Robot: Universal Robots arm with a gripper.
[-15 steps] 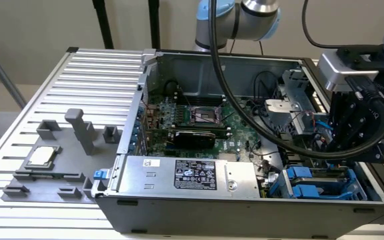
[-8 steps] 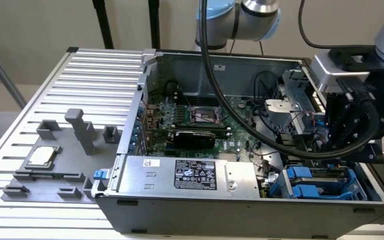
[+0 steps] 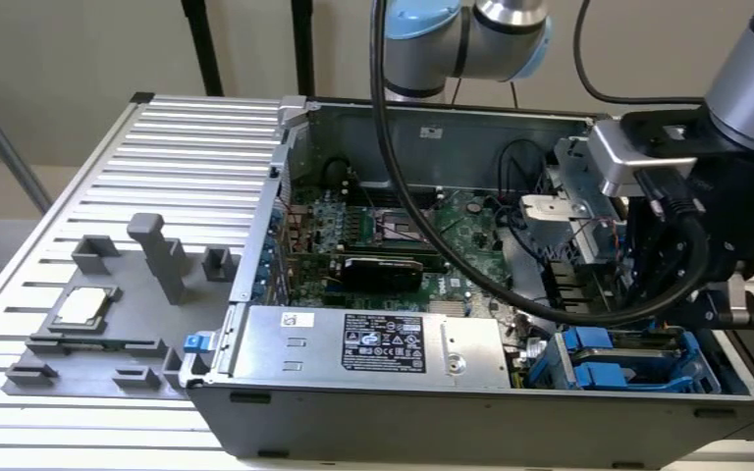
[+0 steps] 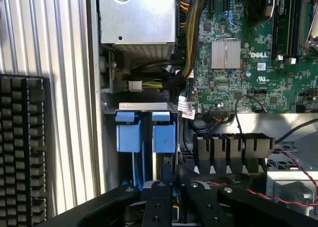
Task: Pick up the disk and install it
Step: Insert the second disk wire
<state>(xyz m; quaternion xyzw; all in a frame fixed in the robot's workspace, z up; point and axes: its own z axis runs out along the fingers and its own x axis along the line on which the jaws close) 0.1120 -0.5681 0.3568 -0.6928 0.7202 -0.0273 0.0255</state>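
The disk [image 4: 164, 132], silver metal in a bright blue carrier frame, stands on edge in the drive bay at the front corner of the open computer case [image 3: 482, 412], on the exterior view's right. A second blue carrier [image 4: 128, 133] sits in the slot beside it. My gripper [image 4: 175, 197] is directly over the bay, its black fingers [image 4: 156, 202] close together, and the disk sits below and ahead of them. In the exterior view the blue carriers [image 3: 607, 358] show under my arm's wrist [image 3: 691, 196].
A big silver power supply [image 3: 364, 343] with a black label lies beside the bay. The green motherboard [image 3: 391, 235] and cable bundles [image 4: 191, 43] fill the case. A grey fixture [image 3: 102, 343] holding a small square chip [image 3: 82, 306] sits outside, and a black keyboard [image 4: 22, 147] lies on the slatted table.
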